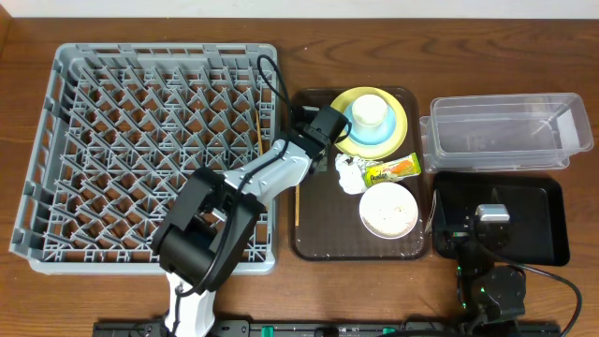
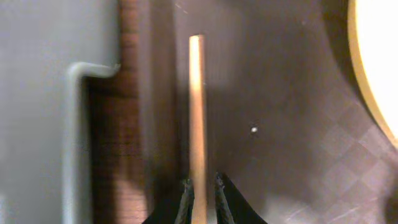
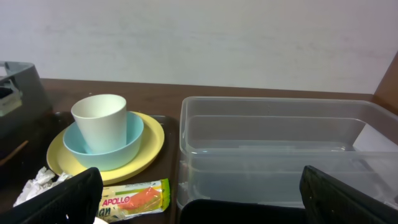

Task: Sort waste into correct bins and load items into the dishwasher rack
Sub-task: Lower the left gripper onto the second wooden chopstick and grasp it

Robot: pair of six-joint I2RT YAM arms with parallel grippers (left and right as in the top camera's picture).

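Note:
My left gripper (image 1: 307, 122) (image 2: 202, 183) is low over the brown tray's left side, part open around a wooden chopstick (image 2: 197, 106) whose lower end shows (image 1: 297, 204) under the arm. A second chopstick (image 1: 257, 129) lies in the grey rack (image 1: 140, 140). The white cup (image 1: 371, 110) (image 3: 99, 121) sits in the blue bowl (image 1: 360, 134) on the yellow plate (image 1: 399, 131). The tissue (image 1: 348, 173), the wrapper (image 1: 390, 168) (image 3: 134, 198) and the white bowl (image 1: 387, 209) holding crumbs lie below it. My right gripper (image 1: 493, 220) (image 3: 199, 186) is open and empty above the black tray (image 1: 538, 225).
The brown serving tray (image 1: 323, 229) stands between the rack and the bins. The clear tub (image 1: 505, 131) (image 3: 280, 149) is at the back right, touching the black tray's far edge. The rack's wall (image 2: 56, 124) is just left of my left gripper.

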